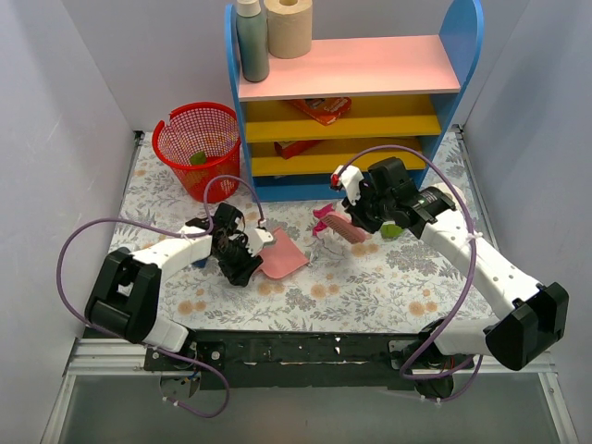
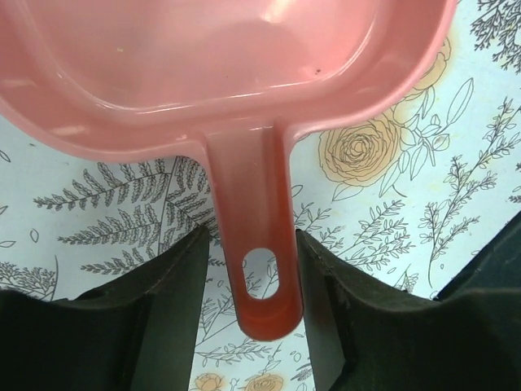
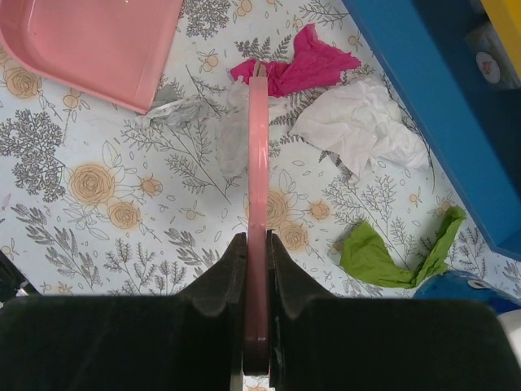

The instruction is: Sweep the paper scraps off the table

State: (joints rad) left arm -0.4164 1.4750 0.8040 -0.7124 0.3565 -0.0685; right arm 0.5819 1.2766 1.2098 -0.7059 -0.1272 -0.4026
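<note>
Your left gripper (image 2: 252,281) is closed to just over the width of the pink dustpan's (image 2: 228,65) handle. One finger stands on each side of the handle, and the pan lies straight ahead of the fingertips on the table (image 2: 383,204).

Your right gripper (image 3: 256,252) is nearly fully closed, pinching a thin pink brush (image 3: 257,163) that runs straight out from the fingers.

- **Magenta scrap** (image 3: 305,65): at the brush's far end, just to the right of it.
- **White scrap** (image 3: 362,130): ahead and to the right, touching the magenta one and lying near the blue shelf unit (image 3: 423,73).
- **Green scrap** (image 3: 391,252): near the right finger, level with the fingertips.

From this gripper, the dustpan's open edge lies ahead and to the left.
</note>
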